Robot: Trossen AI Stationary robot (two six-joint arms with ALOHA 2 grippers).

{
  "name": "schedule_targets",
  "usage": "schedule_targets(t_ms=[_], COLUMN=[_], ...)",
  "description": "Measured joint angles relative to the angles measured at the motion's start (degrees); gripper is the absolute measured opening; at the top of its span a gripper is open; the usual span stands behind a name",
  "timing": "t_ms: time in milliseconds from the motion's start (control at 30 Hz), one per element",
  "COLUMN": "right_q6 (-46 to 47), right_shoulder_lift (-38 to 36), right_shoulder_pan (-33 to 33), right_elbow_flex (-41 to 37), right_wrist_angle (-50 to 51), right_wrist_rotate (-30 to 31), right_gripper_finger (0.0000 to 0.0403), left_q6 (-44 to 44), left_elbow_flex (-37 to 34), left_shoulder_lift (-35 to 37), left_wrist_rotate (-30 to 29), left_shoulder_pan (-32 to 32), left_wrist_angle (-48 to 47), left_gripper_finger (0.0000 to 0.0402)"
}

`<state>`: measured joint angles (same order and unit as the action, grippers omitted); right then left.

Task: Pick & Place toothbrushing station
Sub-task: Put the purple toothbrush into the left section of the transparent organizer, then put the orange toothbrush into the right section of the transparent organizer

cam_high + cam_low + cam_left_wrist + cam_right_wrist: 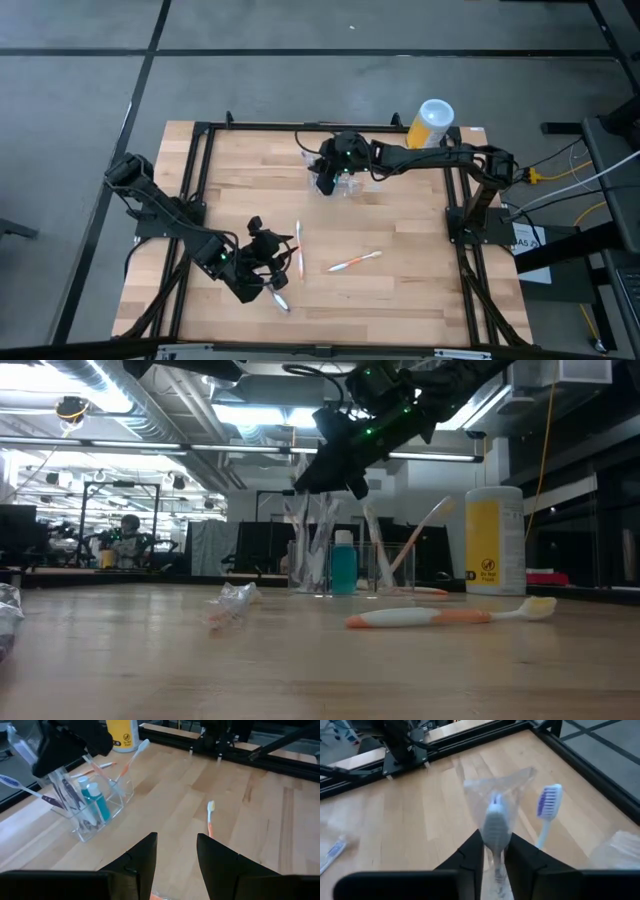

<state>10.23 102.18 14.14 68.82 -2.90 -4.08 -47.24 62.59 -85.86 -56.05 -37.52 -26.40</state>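
The toothbrushing station (pixel 352 186), a clear plastic holder, stands on the table near the far edge. In it are a teal tube and several brushes (pixel 340 565) (pixel 95 807). My right gripper (pixel 328 178) hangs just above it, fingers slightly apart (pixel 495 855). A toothbrush in a clear wrapper (pixel 495 827) stands upright between them. Beside that one rises a purple-bristled brush (pixel 547 805). My left gripper (pixel 268 246) is open over the near left of the table, with nothing between its fingers (pixel 175 855). My right gripper has its two fingers on either side of the wrapped toothbrush's handle (pixel 495 880), coming at it slanting down from the table's right. The brush stands upright, its head above the fingers. I cannot tell whether the fingers touch it.
A yellow canister with a white lid (pixel 430 122) stands at the far right. An orange-and-white toothbrush (pixel 355 262) lies mid-table and another (pixel 298 250) lies beside my left gripper. A wrapped brush (pixel 280 298) lies near the front. A black frame (pixel 200 135) rims the table.
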Motion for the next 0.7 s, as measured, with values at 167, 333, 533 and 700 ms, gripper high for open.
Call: schedule_targets(t_ms=[167,333,533,700], right_q6=[-0.18,-0.18,1.78,3.08], right_shoulder_lift=[-0.01,-0.01,-0.01,-0.01], right_shoulder_pan=[-0.28,-0.21,-0.21,-0.19], right_elbow_flex=[0.00,0.00,0.00,0.00], right_wrist_angle=[0.37,0.35,-1.66,-2.19], right_wrist_rotate=[0.74,3.22,4.01,5.16], right_gripper_finger=[0.0106,0.0159,0.0218,0.0239], left_q6=[0.02,0.01,0.02,0.02], left_elbow_flex=[0.00,0.00,0.00,0.00], left_shoulder_lift=[0.00,0.00,0.02,0.02], left_wrist_rotate=[0.02,0.42,0.50,0.50], left_shoulder_pan=[0.00,0.00,0.00,0.00], left_wrist_angle=[0.03,0.10,0.53,0.51], left_gripper_finger=[0.0136,0.0136,0.0136,0.0136])
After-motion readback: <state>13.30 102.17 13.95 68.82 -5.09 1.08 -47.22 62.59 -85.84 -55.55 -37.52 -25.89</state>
